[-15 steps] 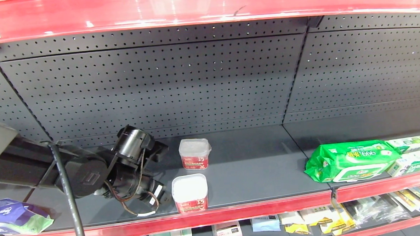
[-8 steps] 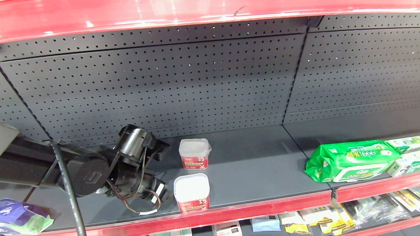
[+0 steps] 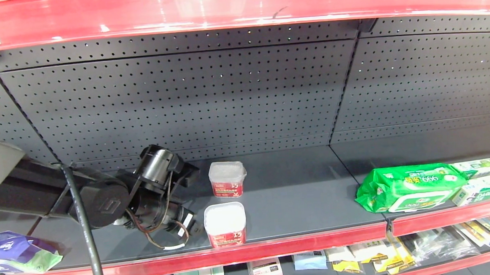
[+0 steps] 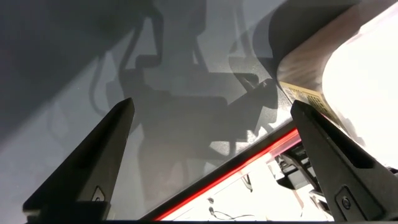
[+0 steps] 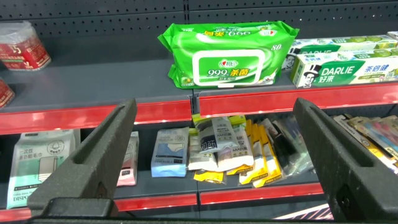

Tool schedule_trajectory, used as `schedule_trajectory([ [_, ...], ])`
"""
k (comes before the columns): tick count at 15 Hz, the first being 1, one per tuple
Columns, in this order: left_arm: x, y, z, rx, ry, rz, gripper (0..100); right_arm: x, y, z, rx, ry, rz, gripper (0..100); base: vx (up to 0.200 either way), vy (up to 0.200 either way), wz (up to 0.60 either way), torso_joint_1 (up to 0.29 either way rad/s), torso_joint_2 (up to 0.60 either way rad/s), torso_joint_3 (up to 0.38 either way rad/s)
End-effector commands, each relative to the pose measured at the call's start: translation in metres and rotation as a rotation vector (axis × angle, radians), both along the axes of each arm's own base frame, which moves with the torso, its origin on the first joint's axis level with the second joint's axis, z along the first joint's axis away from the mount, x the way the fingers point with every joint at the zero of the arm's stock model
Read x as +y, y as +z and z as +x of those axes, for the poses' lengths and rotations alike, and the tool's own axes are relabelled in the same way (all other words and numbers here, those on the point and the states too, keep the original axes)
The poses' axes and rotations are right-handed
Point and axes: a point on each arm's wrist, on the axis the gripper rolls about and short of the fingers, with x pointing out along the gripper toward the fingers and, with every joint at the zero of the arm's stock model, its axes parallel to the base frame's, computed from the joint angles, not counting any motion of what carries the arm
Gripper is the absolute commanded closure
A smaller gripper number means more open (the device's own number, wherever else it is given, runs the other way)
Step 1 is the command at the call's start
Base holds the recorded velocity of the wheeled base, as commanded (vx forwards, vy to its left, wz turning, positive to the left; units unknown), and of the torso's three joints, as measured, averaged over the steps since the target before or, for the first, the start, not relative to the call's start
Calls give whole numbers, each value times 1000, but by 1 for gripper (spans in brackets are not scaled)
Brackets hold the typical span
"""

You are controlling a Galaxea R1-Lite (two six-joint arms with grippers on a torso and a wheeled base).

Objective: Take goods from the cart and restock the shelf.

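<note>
The grey shelf (image 3: 297, 193) carries a green wipes pack (image 3: 410, 186) towards its right. Well left of it, the front tub (image 3: 224, 223) stands at the red edge, with the rear tub (image 3: 227, 178) just behind. The left hand (image 4: 211, 109) sits spread open and empty, just beside the front tub. The right hand (image 5: 214, 102) is open too, holding nothing.

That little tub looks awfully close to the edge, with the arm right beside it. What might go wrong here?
1. The front tub stands right at the shelf's red lip. A nudge from the open left end effector beside it might tip it off.
2. The loose cable looping off the wrist hangs near that tub and might snag it.
</note>
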Motion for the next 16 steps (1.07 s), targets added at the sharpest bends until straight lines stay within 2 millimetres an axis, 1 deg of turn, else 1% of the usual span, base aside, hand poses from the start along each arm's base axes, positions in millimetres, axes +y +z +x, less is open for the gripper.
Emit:
schedule_trajectory([
  [1,0,-1,2,0,1,-1,0,0,0,0,0,1,0,0,0,0,0,0,0,0],
  [16,-6,-1,2,-12,-13,-8,0,0,0,0,0,1,0,0,0,0,0,0,0,0],
])
